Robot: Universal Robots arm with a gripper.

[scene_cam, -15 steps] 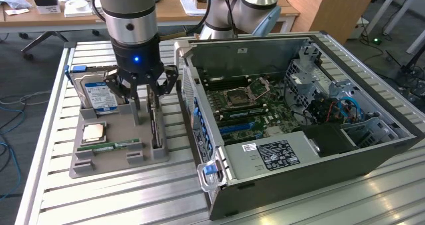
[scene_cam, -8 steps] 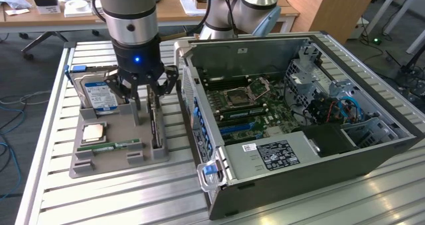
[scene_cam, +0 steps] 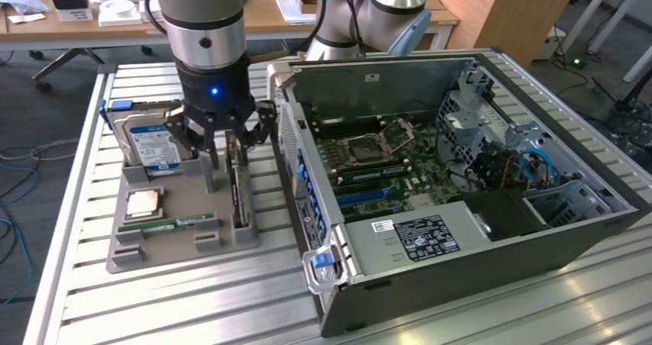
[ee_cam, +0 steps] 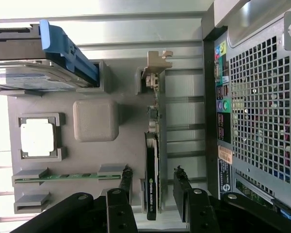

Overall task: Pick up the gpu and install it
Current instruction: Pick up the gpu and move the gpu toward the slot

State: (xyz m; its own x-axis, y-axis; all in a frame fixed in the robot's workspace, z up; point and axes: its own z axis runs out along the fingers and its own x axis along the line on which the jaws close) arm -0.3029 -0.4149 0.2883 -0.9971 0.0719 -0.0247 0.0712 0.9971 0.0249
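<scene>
Slatted metal table (scene_cam: pixel 82 299) carries everything, with office desks in the background. At the exterior view's left sits a gray tray (scene_cam: pixel 168 246) of parts: a hard drive (scene_cam: pixel 153 143) standing on edge at its far end, a processor chip (scene_cam: pixel 143 202) lying flat in the middle, and a memory stick (scene_cam: pixel 168 224) lying across the near end. Toward the tray's right edge the graphics card (scene_cam: pixel 240 200) stands on its long edge in a slot, and the gripper (scene_cam: pixel 229 158) hangs right above it. Further right, just beside the tray, is the computer case (scene_cam: pixel 459 169), side panel off, with the motherboard (scene_cam: pixel 377 162) bare and no card fitted in it as far as can be seen. Judging from this, the task is at its very start: the card is still seated in the tray, not lifted, and both the pickup and the fitting into the case are left to do. The exterior view gives the inside of the case, where the card must end up, but leaves the grip hard to judge. The wrist view looks down the card's thin edge (ee_cam: pixel 151 160) and makes the grip plain: the two black fingers (ee_cam: pixel 123 194) stand partly open on either side of the card, with a strip of tray showing between each finger and the card, so they straddle it and have hold of nothing. It also shows the ports on the back of the case (ee_cam: pixel 223 97).
</scene>
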